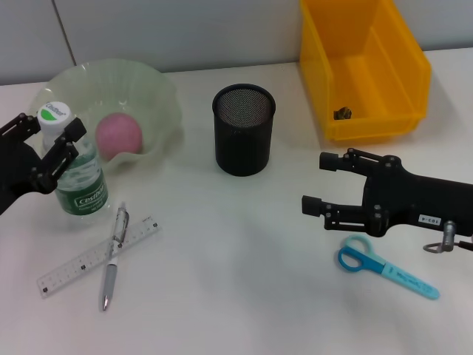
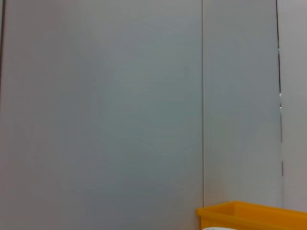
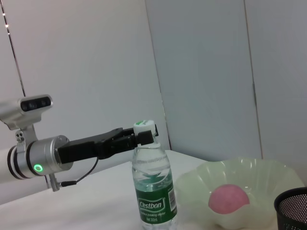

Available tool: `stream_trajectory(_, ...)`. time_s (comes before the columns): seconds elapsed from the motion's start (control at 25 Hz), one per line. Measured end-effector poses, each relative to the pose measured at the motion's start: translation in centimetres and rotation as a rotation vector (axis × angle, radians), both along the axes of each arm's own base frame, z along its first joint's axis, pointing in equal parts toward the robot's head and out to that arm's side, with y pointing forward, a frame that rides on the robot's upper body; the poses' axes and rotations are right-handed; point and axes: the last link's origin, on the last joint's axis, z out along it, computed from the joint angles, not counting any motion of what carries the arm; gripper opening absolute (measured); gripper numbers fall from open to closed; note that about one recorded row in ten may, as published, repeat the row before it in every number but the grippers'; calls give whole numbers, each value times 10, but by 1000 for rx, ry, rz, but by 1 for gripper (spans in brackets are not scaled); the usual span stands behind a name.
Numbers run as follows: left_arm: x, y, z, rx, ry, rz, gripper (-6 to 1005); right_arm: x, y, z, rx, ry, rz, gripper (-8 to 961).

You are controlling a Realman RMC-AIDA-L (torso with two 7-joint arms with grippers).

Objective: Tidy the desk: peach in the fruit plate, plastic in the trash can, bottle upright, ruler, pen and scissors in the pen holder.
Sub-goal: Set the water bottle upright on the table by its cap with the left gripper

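The bottle stands upright on the desk at the left. My left gripper is shut on its neck just under the white cap. The peach lies in the fruit plate. In the middle stands the pen holder. The pen lies across the ruler at the front left. My right gripper is open and holds nothing, just behind the scissors. The trash can holds a small dark scrap.
A grey panelled wall runs behind the desk. The trash can is at the back right, against the wall.
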Motion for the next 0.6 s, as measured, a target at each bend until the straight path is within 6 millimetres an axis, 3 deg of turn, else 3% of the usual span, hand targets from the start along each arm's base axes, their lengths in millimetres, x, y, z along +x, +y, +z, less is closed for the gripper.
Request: stream_trajectory(0.6, -6, -1, -5, 23, 32, 28, 518, 0, 0, -2, -6, 2, -2, 835)
